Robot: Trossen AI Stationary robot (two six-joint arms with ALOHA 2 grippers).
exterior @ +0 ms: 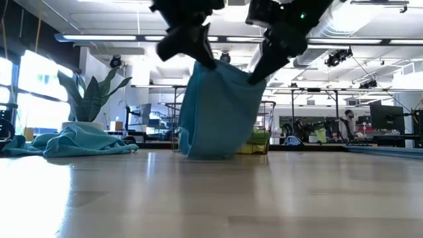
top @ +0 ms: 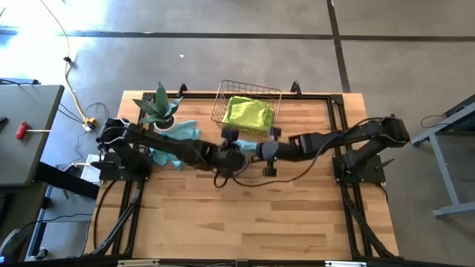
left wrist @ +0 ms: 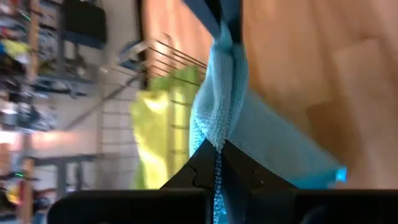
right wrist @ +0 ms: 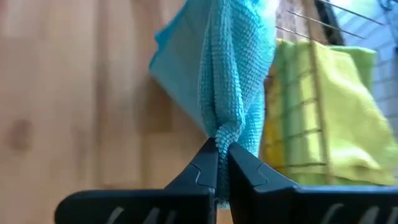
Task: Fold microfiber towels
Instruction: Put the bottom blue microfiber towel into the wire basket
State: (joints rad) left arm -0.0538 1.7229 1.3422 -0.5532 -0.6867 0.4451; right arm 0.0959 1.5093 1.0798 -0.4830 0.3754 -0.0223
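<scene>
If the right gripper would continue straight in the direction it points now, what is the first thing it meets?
Probably the teal towel it is shut on, hanging ahead of the right gripper. Behind that lies the wooden table, with the wire basket beside; depth is unclear.

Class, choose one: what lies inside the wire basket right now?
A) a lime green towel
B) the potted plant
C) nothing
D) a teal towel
A: a lime green towel fills the wire basket, while the teal towel hangs pinched by both grippers.
</scene>
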